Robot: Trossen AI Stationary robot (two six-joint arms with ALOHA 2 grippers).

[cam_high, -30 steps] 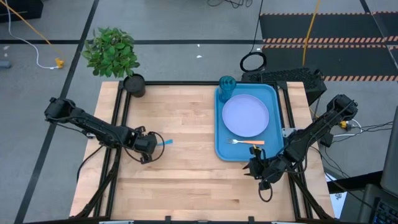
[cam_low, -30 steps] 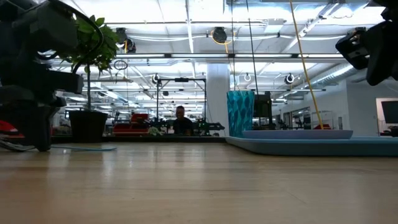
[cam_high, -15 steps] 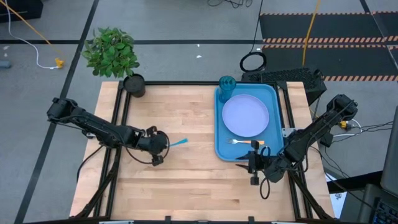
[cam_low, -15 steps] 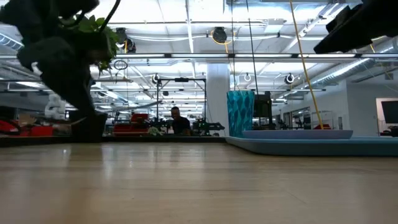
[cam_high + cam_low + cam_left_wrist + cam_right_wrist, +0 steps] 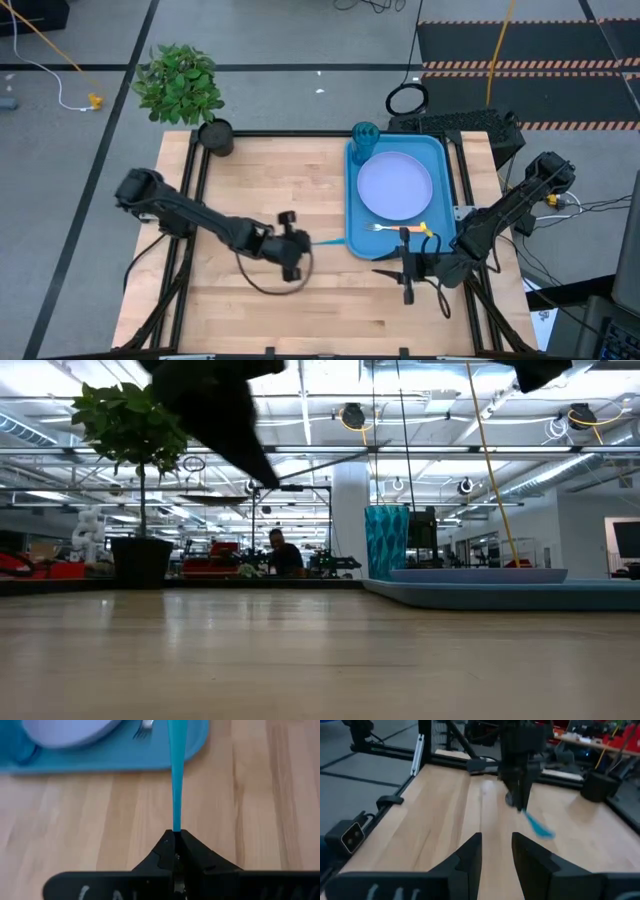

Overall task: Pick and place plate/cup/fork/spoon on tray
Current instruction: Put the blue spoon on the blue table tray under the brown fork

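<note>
Inventory, my view:
- L gripper (image 5: 297,243): mid-table, clamped tight on spoon (image 5: 176,780) by its handle, held above the wood, far end reaching the tray (image 5: 354,215) edge.
- R gripper (image 5: 385,272): near front of table, beside tray corner, fingers (image 5: 470,855) part-spread, holding 0 items.
- On tray: plate (image 5: 395,186), cup (image 5: 364,135) at back corner, fork (image 5: 398,228) in front of plate.

This is a big open robotics lab or workshop. Rows of ceiling lights (image 5: 300,405) and exposed pipes run far back over benches with a person (image 5: 285,555) seated at one. The wooden table (image 5: 290,170) stands on a black metal frame, on a grey floor with hazard-striped mats (image 5: 520,68) and loose cables (image 5: 50,75).
</note>
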